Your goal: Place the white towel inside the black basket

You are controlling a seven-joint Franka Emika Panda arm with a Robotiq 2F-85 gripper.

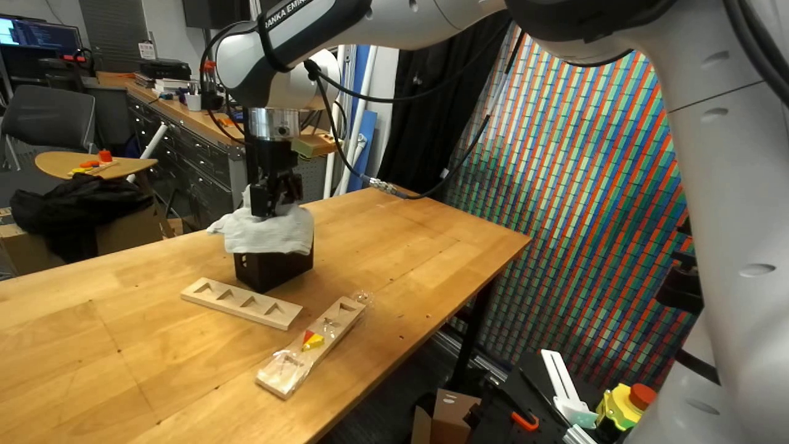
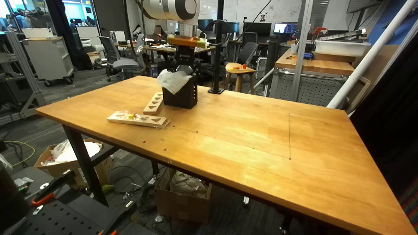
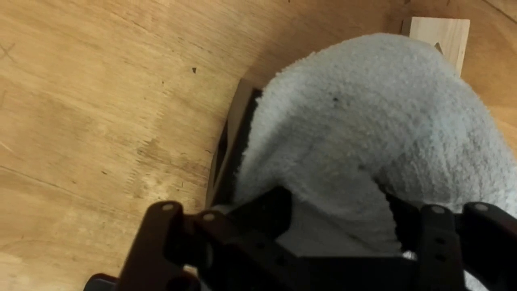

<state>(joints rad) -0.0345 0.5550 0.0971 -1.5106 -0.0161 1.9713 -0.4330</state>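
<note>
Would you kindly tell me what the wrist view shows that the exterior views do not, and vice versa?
Only the wrist view shows a dark speck on the white towel. Only the exterior views show the plastic-wrapped board and the wooden stool. All three share the towel, the black basket, the end effector and the tabletop.

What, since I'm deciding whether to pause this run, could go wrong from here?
The white towel hangs over the top of the black basket with edges outside it, so it could catch on the rim or slide off rather than drop in. The hand has its fingers apart with cloth between them; lifting away might snag the towel and drag it off. Pressing down could nudge the basket into the notched wooden strip beside it.
</note>
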